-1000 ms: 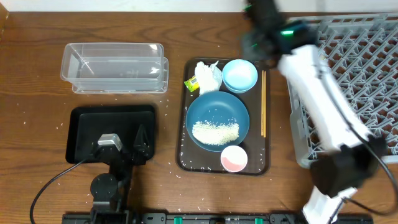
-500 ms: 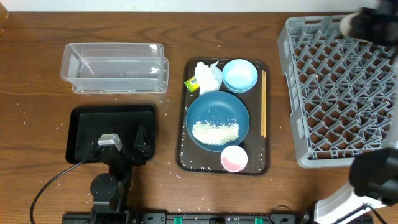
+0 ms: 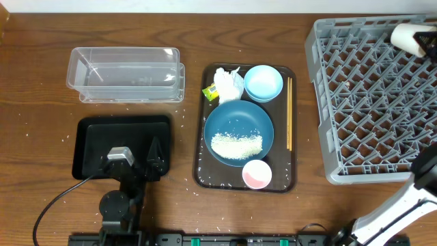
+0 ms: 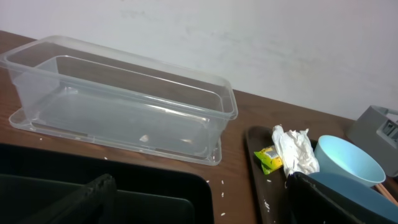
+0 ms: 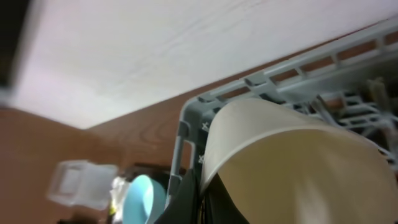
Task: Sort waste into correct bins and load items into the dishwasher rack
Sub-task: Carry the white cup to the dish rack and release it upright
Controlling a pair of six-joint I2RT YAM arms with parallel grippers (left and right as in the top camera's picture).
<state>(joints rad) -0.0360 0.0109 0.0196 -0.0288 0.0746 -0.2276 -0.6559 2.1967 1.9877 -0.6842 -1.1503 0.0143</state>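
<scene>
My right gripper (image 3: 423, 41) is shut on the rim of the white cup (image 3: 407, 34), which it holds over the far right corner of the grey dishwasher rack (image 3: 369, 102). In the right wrist view the cup (image 5: 292, 162) fills the lower right of the frame, with the gripper (image 5: 200, 190) clamped on its edge. My left gripper (image 3: 130, 160) hangs open over the black tray (image 3: 92, 137), its fingers (image 4: 87, 193) wide apart. Rice (image 3: 237, 145) lies in the dark-blue dish (image 3: 239, 123). Round it are the tissue (image 3: 229, 80), wrapper (image 3: 210, 92), light-blue bowl (image 3: 263, 82), pink cup (image 3: 257, 174) and chopsticks (image 3: 289, 113).
A brown serving tray (image 3: 205, 164) carries the dishes at the table's middle. The clear tub (image 3: 126, 74) stands empty at the far left, behind the black tray. Loose rice grains dot the wood near both trays. A cable runs from the left arm's wrist.
The right arm has swung from above the serving tray's far edge to the rack's far right corner, carrying the white cup. The left arm has not moved.
</scene>
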